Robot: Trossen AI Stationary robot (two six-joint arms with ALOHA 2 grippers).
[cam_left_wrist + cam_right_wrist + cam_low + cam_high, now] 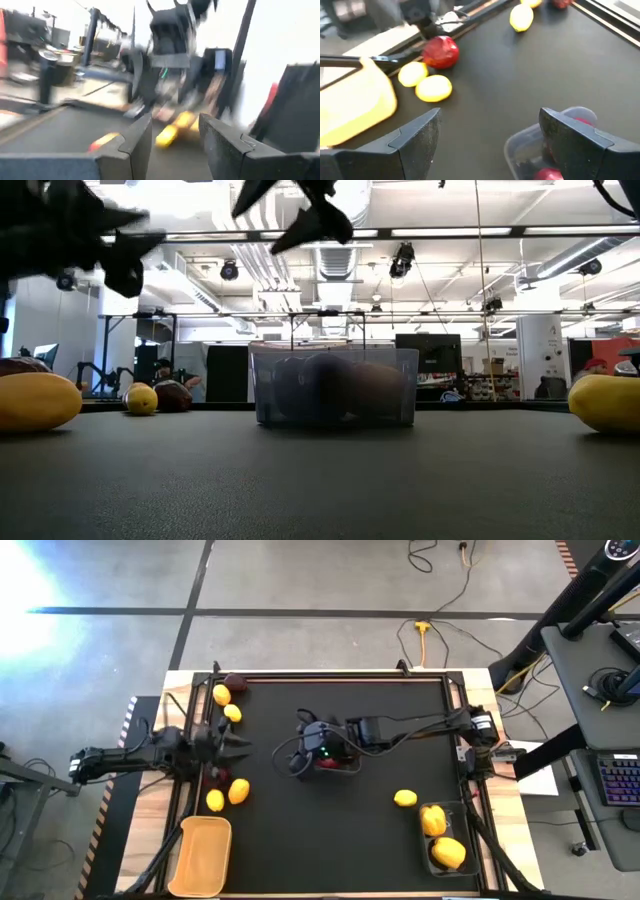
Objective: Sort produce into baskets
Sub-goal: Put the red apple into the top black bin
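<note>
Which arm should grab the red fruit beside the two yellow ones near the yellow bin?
Left. The left gripper is open close to the red fruit; the right gripper hangs mid-table over the clear bin.

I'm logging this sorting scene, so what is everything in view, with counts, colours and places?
Lemons, left edge: four, yellow, two far, two near.
Red fruit: one dark at far-left corner, one by left gripper.
Lemon: one, yellow, near right.
Clear bin: one, centre, red fruit inside.
Yellow-orange bin: one, near left, looks empty.
Dark bin: one, near right, two yellow pieces.
Left gripper: open, left edge.
Right gripper: open, over clear bin.
</note>
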